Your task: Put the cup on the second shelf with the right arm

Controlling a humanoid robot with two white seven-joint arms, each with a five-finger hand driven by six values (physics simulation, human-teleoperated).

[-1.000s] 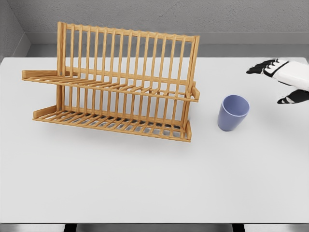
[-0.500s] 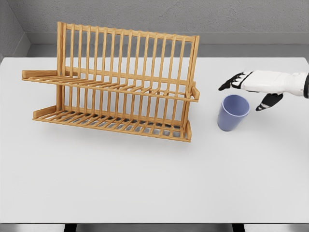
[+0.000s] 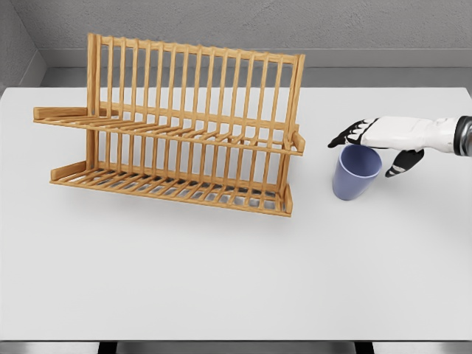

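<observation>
Head view: your right hand has come in from the table's right edge since a second ago, when it hung well clear of the cup near the far right corner. Half a second ago it was already over the cup; now it sits a little lower, its dark fingertips reaching just past the far side of the rim and its thumb dropped beside the cup's right side. The fingers are spread and relaxed, gripping nothing; you cannot tell whether they touch the rim.

The cup has not moved. It stands on the white table, right of the middle, upright with its mouth up, just beside the right end of the wooden rack but apart from it.

The rack sits toward the table's far left, unchanged, with its upper shelf and lower shelf both carrying nothing. A narrow strip of bare table separates the cup from the rack's right end. The whole near half of the table, up to the front edge, lies open, as does the stretch between cup and right edge beneath your arm.
</observation>
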